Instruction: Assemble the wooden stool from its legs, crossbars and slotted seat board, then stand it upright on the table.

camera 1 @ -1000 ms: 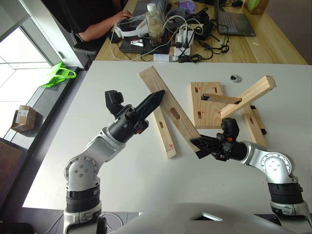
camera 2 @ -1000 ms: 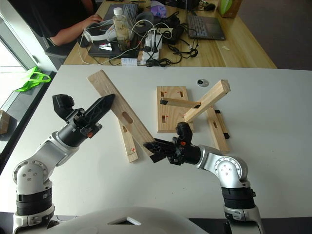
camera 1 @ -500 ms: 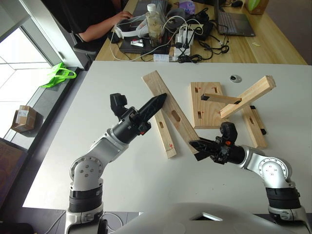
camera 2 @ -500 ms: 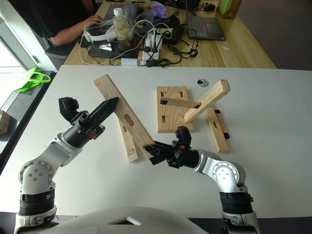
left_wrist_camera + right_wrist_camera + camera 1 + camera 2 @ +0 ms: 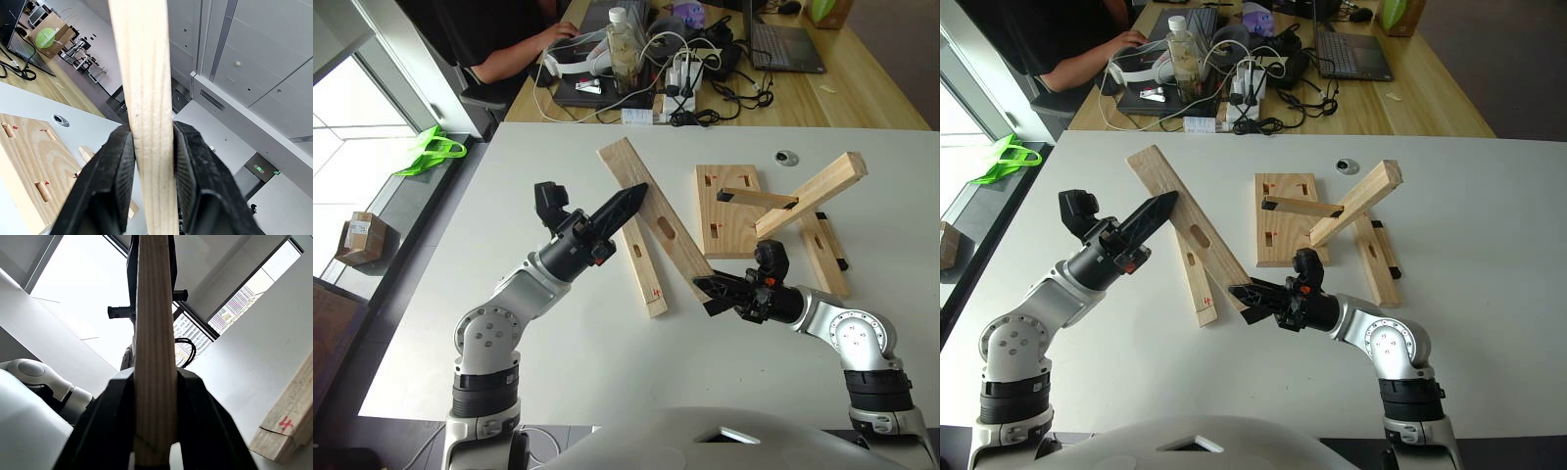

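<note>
From the head camera you see the plank (image 5: 658,217) running slantwise across the white counter (image 5: 626,372), with an end effector at each end of it. Your left end effector (image 5: 636,192) grips it near the far end. Your right end effector (image 5: 705,287) grips the near end. A narrower slotted piece (image 5: 644,272) with a red mark lies partly under the plank, not touching it. Beside these, toward your right, the seat board (image 5: 729,223) lies flat. A crossbar (image 5: 759,198) juts from a leg above the seat board. The leg (image 5: 815,189) leans slantwise, its low end meeting the seat board and its high end pointing away to the right. Another flat piece (image 5: 824,253) lies under the leg, just beside the seat board.

In the left wrist view your black fingers (image 5: 115,176) are pressed against both faces of the plank (image 5: 144,73), pinching it across its thin side. The seat board (image 5: 24,161) shows on the counter beyond.

In the right wrist view your fingers (image 5: 110,426) pinch the plank (image 5: 154,323) the same way, tight on both faces. The red-marked end of the slotted piece (image 5: 288,428) lies on the counter close by.
</note>
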